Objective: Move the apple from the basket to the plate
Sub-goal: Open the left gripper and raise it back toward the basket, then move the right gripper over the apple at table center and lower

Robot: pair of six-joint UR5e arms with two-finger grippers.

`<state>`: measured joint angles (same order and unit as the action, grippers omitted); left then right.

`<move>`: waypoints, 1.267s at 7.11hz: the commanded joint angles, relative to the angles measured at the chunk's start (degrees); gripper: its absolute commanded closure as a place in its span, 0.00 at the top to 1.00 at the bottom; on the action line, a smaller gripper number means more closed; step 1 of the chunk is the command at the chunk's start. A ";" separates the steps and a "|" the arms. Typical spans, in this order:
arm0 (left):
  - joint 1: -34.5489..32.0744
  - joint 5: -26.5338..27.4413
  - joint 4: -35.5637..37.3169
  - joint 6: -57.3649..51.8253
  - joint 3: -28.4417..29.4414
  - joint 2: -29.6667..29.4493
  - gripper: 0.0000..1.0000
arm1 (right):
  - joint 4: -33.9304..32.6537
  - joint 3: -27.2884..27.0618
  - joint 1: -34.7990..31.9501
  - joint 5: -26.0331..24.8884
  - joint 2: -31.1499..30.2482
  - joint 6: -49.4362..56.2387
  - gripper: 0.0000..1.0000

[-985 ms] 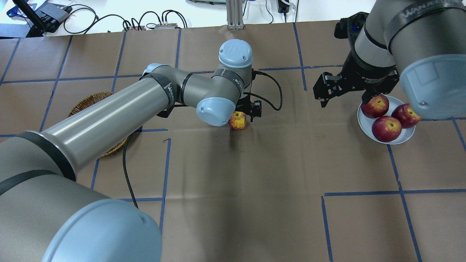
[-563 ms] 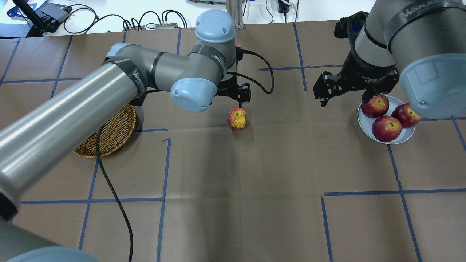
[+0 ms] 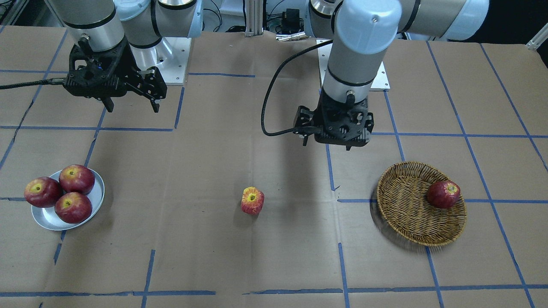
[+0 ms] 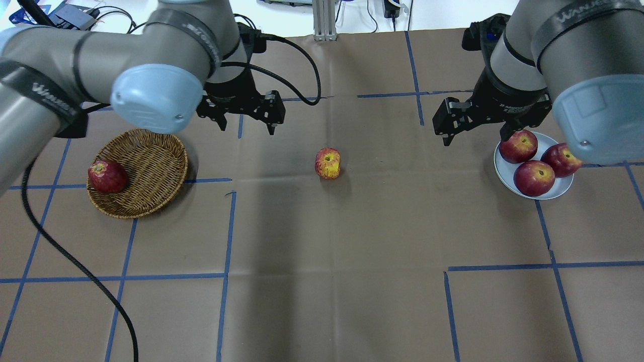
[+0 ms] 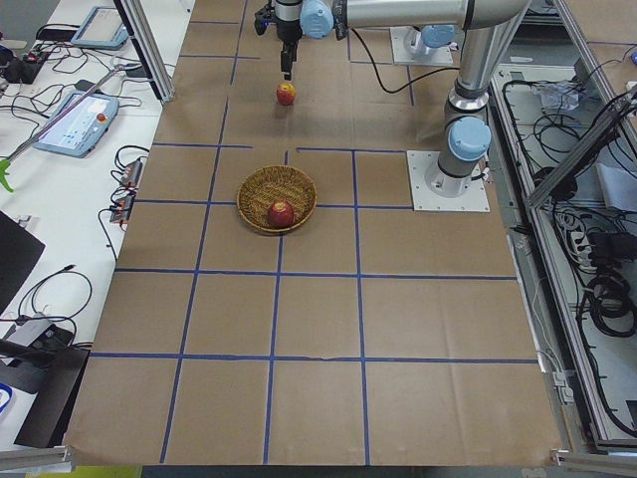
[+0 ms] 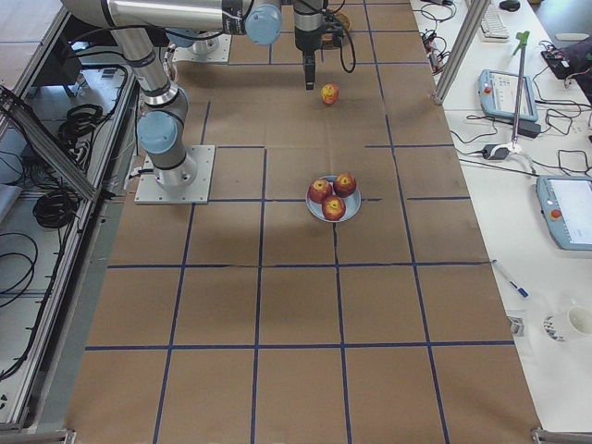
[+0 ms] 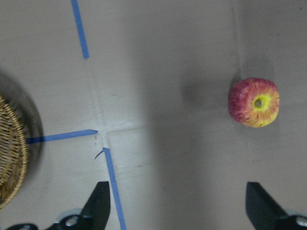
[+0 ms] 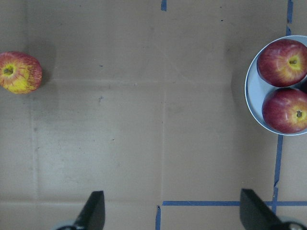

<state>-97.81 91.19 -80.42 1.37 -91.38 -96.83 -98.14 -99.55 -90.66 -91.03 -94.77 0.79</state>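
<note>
So, quick status. The L arm has let go of the streaky red apple with the yellow-orange stem patch (image 4: 327, 163). A sec ago the left gripper (image 4: 246, 120) was right down at it mid-table. Then it lifted off, and now it has backed away toward the round golden-brown wicker basket (image 4: 151, 166). It hangs over bare paper by the basket's far edge, fingers spread wide, nothing between them. The wrist cam confirms this.

The apple sits stem-up on the brown paper table w/ blue tape grid (image 4: 352, 281), roughly halfway between the basket and the round pale-blue plate (image 4: 501, 168). It touches neither and hasn't moved since release. It looks steady, no lean that I can see.

The right gripper (image 4: 473, 136) hasn't budged over the same stretch. It's parked up by the plate's near-left edge, also wide open and empty. In its wrist cam the apple is at the far left of frame and the plate rim at the right.

Elsewhere, a darker all-red apple (image 4: 107, 176) sits in the basket against the left wall, and three deep-red apples (image 4: 534, 177) are already on the plate.

My read is that this is a mid-table drop for handoff. The basket half is done and the plate half is not yet started. The R arm prob needs to swing over, come down around the apple and carry it back. Plate is crowded, free spot looks tight, so placement could nudge the others.
</note>
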 commanded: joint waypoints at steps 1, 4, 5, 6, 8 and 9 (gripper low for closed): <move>5.15 -0.40 -0.88 -1.11 -5.09 4.89 0.99 | 0.06 2.33 -0.74 -0.02 0.37 -1.31 1.00; 6.67 -0.75 -1.58 -0.93 -6.53 10.43 0.99 | 0.77 9.97 -7.13 0.07 8.26 -8.23 1.00; 6.58 -0.93 -3.23 -0.76 -6.36 8.70 0.99 | 0.07 11.91 -10.47 0.50 11.34 -12.44 1.00; 6.40 -0.67 -3.95 -0.84 -6.10 9.20 0.99 | -0.99 14.53 -13.29 0.59 14.93 -17.53 1.00; 6.49 -0.58 -4.04 -0.93 -5.56 8.68 0.99 | -8.41 16.23 -19.27 -0.19 23.10 -21.96 1.00; 6.49 -0.58 -3.96 -0.93 -5.57 8.77 0.99 | -12.90 15.36 -19.99 -0.28 25.75 -22.23 1.00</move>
<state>-91.32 90.61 -84.36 0.45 -96.97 -88.04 -105.76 -83.82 -108.77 -91.06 -72.87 -20.32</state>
